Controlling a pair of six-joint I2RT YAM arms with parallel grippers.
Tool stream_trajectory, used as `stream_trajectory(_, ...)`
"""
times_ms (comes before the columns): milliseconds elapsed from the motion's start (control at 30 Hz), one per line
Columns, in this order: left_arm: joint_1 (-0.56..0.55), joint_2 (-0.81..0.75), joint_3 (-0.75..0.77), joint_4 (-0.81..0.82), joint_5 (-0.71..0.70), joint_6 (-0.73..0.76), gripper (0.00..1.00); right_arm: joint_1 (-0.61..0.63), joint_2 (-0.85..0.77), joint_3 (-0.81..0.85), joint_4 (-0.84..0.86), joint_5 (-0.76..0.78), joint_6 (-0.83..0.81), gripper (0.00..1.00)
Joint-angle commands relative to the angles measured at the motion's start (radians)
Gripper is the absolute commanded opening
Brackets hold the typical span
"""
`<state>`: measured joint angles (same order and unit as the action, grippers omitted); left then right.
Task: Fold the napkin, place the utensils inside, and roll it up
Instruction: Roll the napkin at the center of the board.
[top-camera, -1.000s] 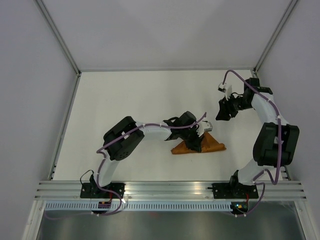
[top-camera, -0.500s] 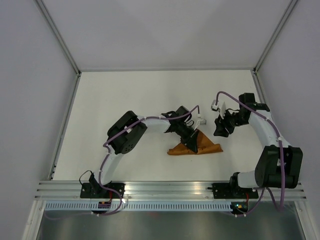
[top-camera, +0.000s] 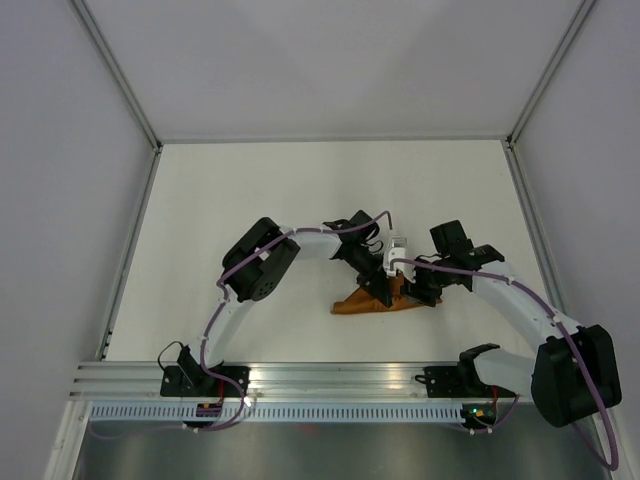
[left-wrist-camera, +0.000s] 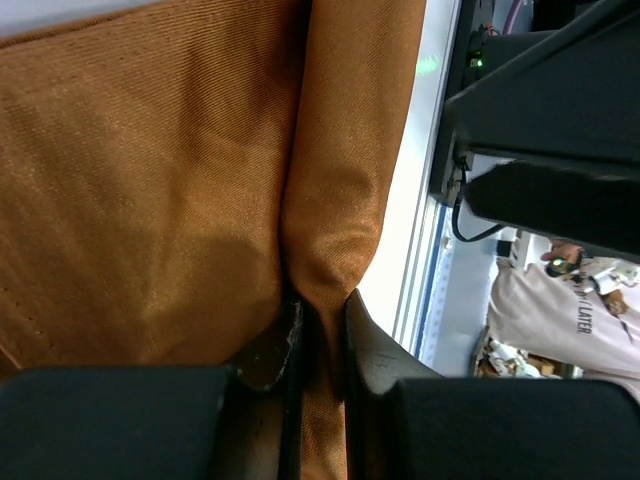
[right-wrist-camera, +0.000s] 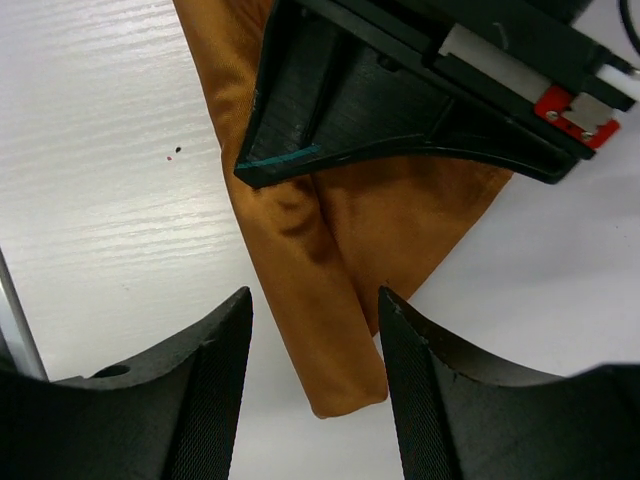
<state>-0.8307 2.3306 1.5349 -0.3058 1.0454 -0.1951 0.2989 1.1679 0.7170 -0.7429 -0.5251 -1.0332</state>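
The rust-orange napkin (top-camera: 362, 302) lies folded and partly rolled in the middle of the table. My left gripper (top-camera: 383, 290) is shut on the rolled edge of the napkin (left-wrist-camera: 330, 180), the cloth pinched between its fingertips (left-wrist-camera: 285, 345). My right gripper (top-camera: 425, 290) is open and hovers just over the right end of the roll (right-wrist-camera: 330, 340), which lies between its two fingers (right-wrist-camera: 215, 400). The left gripper's body shows above the cloth in the right wrist view.
A metal rail (top-camera: 340, 378) runs along the near table edge by the arm bases. Grey walls (top-camera: 70, 150) enclose the white table (top-camera: 250, 190) on the left, back and right.
My right arm swung down and left from the back right until its gripper is at the napkin's right end. My left gripper and the napkin shifted slightly left.
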Motion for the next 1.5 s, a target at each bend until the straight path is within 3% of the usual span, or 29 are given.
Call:
stream_trajectory(0, -0.004, 0.105, -0.032, -0.159, -0.194, -0.021, 0.02, 0.051, -0.004, -0.057, 0.109, 0.088, 0.008, 0.6)
stream_trajectory(367, 0.004, 0.11, -0.025, -0.165, -0.188, -0.037, 0.02, 0.226, -0.004, -0.139, 0.249, 0.189, 0.064, 0.61)
stream_trajectory(733, 0.019, 0.121, -0.009, -0.171, -0.176, -0.043, 0.02, 0.27, 0.041, -0.165, 0.261, 0.197, 0.071, 0.58)
stream_trajectory(900, 0.024, 0.119, -0.009, -0.173, -0.168, -0.044, 0.03, 0.27, 0.07, -0.169, 0.274, 0.201, 0.082, 0.45)
stream_trajectory(1000, 0.024, 0.116, -0.012, -0.164, -0.17, -0.049, 0.08, 0.272, 0.085, -0.163, 0.275, 0.197, 0.087, 0.25)
stream_trajectory(1033, 0.024, 0.107, -0.016, -0.153, -0.168, -0.055, 0.1, 0.27, 0.087, -0.163, 0.274, 0.194, 0.085, 0.24)
stream_trajectory(1200, 0.031, 0.029, -0.103, -0.014, -0.203, -0.153, 0.27, 0.247, 0.147, -0.124, 0.249, 0.155, 0.073, 0.18)
stream_trajectory(1333, 0.053, -0.051, -0.202, 0.154, -0.225, -0.272, 0.35, 0.21, 0.205, -0.074, 0.202, 0.116, 0.044, 0.15)
stream_trajectory(1467, 0.077, -0.145, -0.332, 0.441, -0.272, -0.397, 0.4, 0.154, 0.28, -0.005, 0.129, 0.065, 0.001, 0.15)
